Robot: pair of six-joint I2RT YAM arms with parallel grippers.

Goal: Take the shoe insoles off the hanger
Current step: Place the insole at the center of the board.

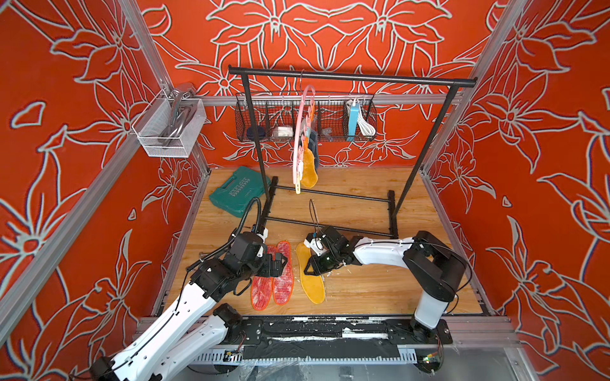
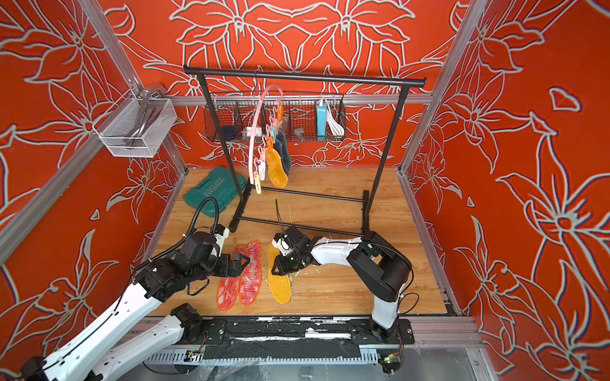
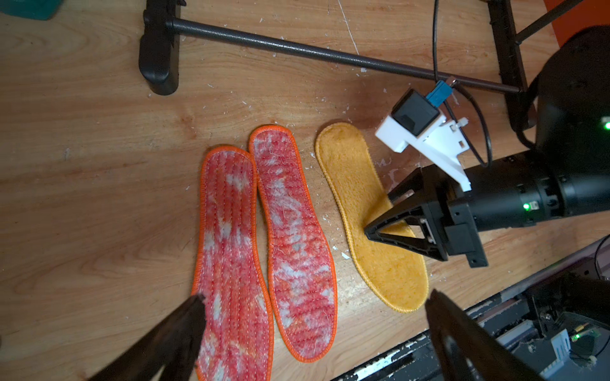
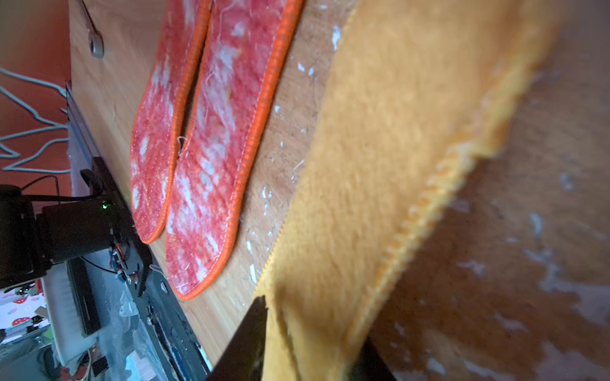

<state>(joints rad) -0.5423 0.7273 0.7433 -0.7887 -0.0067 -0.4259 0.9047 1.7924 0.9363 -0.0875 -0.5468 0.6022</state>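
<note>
Left pincer (image 3: pixel 315 297) gapes above 2 red-white insoles (image 3: pixel 227 231) on the table (image 3: pixel 99 165); right pincer (image 3: pixel 379 214), part-open, straddles 1 mustard insole (image 3: pixel 350 171). A second mustard insole (image 1: pixel 309 171) and grey insoles (image 1: pixel 319 148) hang from the pink hanger (image 1: pixel 298 132). Green case (image 1: pixel 237 191): "EXPLOIT".

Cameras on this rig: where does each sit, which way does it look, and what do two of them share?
Both top views: high above the front edge, looking down and back at the table, black rack and pink hanger; both arms show.
Left wrist: low above the table, looking past its own wide-open jaws at the red-white insoles; the right arm shows.
Right wrist: close to the table, mustard insole between its own jaw tips; the left arm shows.
Shared: both wrist views hold the red-white pair and that mustard insole.
</note>
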